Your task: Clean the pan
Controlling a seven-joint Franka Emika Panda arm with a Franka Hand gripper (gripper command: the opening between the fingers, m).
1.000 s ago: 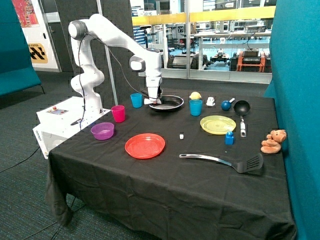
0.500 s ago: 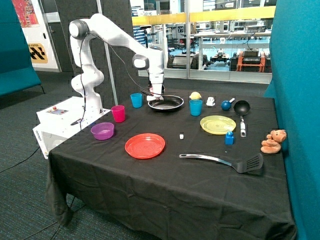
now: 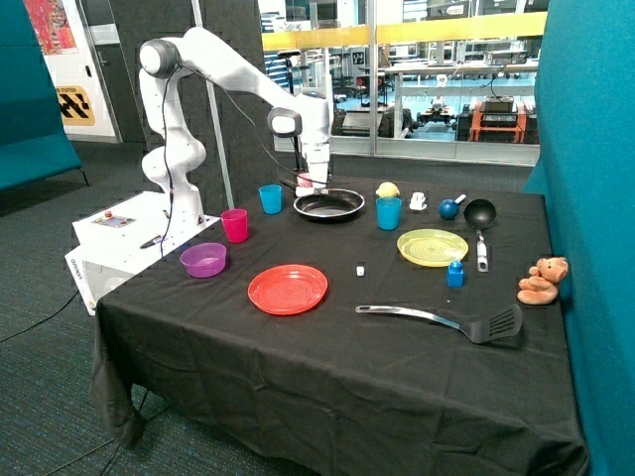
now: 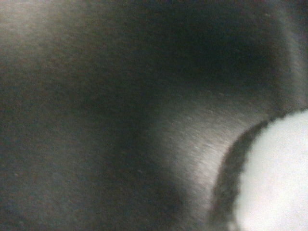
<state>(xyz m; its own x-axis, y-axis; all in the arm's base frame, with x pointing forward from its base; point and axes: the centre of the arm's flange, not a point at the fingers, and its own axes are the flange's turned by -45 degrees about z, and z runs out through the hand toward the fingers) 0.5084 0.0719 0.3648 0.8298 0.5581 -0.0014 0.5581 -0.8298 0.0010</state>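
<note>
The pan (image 3: 329,204), wide, shallow and black with a shiny rim, sits at the back of the black-clothed table. My gripper (image 3: 311,184) points down at the pan's back rim, on the side nearest the blue cup (image 3: 271,198). A small pale pinkish-white thing shows at the gripper's tip; I cannot tell what it is. The wrist view is filled by the pan's dark brushed surface (image 4: 120,120), seen very close, with a blurred white patch (image 4: 274,178) at one corner.
Beside the pan stand a second blue cup (image 3: 389,213) and a yellow object (image 3: 387,189). A pink cup (image 3: 235,225), purple bowl (image 3: 203,260), red plate (image 3: 288,289), yellow plate (image 3: 433,246), black ladle, slotted spatula (image 3: 446,320) and teddy (image 3: 543,281) lie around.
My gripper has moved from the pan's near rim beside the blue cup towards its back rim and risen slightly. The pan has stayed in place.
</note>
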